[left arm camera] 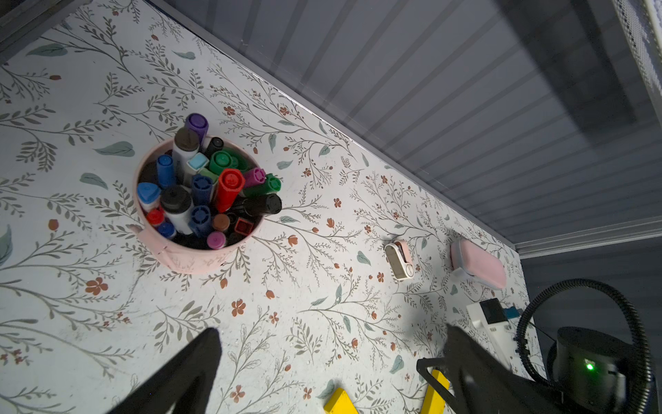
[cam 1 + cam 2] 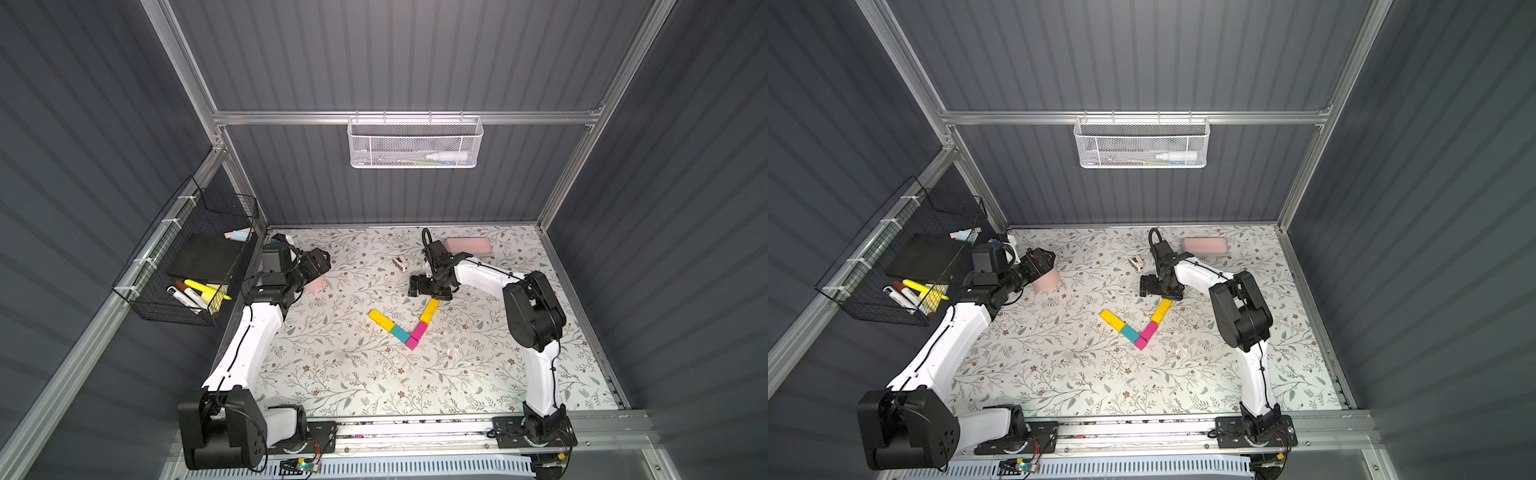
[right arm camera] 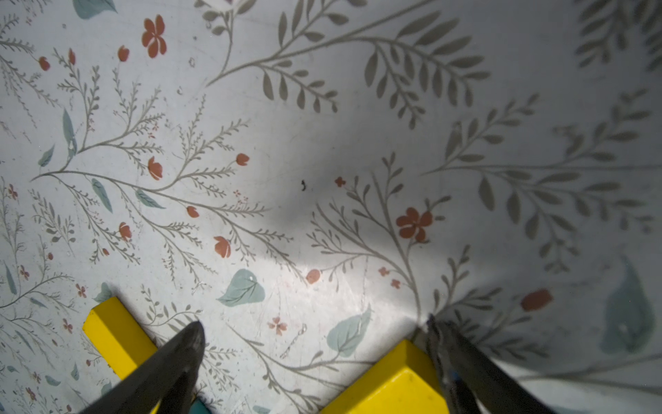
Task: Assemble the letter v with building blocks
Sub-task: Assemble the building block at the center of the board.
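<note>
The letter v lies mid-table in both top views. Its left arm is a yellow brick (image 2: 381, 320) and a teal brick (image 2: 400, 333). A short magenta brick (image 2: 412, 343) forms the point. A long magenta brick (image 2: 419, 329) and a second yellow brick (image 2: 430, 310) form the right arm. My right gripper (image 2: 430, 293) hovers open over that yellow brick's far end (image 3: 394, 383), holding nothing; one finger (image 3: 451, 351) stands right beside the brick. My left gripper (image 2: 320, 259) is open and empty at the back left, over a pink cup.
The pink cup (image 1: 200, 254) full of markers stands under my left gripper. A pale pink case (image 2: 468, 245) and a small white-pink device (image 2: 400, 263) lie near the back wall. A black wire basket (image 2: 195, 291) hangs on the left, and a white mesh basket (image 2: 415, 143) on the back wall.
</note>
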Robot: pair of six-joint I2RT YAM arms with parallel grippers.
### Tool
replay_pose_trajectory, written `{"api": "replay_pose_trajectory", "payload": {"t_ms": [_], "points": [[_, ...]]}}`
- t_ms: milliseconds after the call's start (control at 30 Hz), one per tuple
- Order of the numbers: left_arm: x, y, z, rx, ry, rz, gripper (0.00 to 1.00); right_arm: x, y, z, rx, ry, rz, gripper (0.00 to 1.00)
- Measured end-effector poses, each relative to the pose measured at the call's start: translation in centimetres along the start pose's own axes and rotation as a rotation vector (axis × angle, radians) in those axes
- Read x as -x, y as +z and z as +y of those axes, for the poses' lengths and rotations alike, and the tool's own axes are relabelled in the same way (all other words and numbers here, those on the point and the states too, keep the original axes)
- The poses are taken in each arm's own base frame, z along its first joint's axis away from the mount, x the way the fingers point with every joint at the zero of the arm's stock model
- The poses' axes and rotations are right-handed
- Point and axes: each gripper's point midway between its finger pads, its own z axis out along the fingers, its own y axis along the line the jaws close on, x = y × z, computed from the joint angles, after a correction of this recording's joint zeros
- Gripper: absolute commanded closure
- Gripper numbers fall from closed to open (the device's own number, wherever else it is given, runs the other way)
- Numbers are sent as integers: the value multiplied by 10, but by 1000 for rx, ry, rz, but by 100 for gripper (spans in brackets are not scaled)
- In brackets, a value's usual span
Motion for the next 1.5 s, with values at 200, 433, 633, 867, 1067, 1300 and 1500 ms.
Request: {"api": "replay_pose_trajectory", "payload": {"t_ms": [200, 433, 633, 867, 1067, 1300, 1500], "points": [[0, 0, 0, 0, 0, 0, 1, -1, 0, 1, 3, -3, 2, 1], [0, 0, 0, 0, 0, 0, 1, -2, 1, 4, 5, -7, 4, 1], [0, 0, 0, 0, 0, 0, 1, -3, 1, 5, 6, -11, 5, 1], [0, 0, 0, 0, 0, 0, 1, -4, 3, 5, 6, -12, 5, 1], [0, 0, 0, 0, 0, 0, 0, -5, 3, 5, 8, -11, -1, 1], [0, 0, 0, -1, 0, 0, 1, -5, 3, 5, 8, -13, -9, 1], [0, 0, 0, 0, 0, 0, 1, -6, 3, 5, 10, -12, -17, 1]]}}
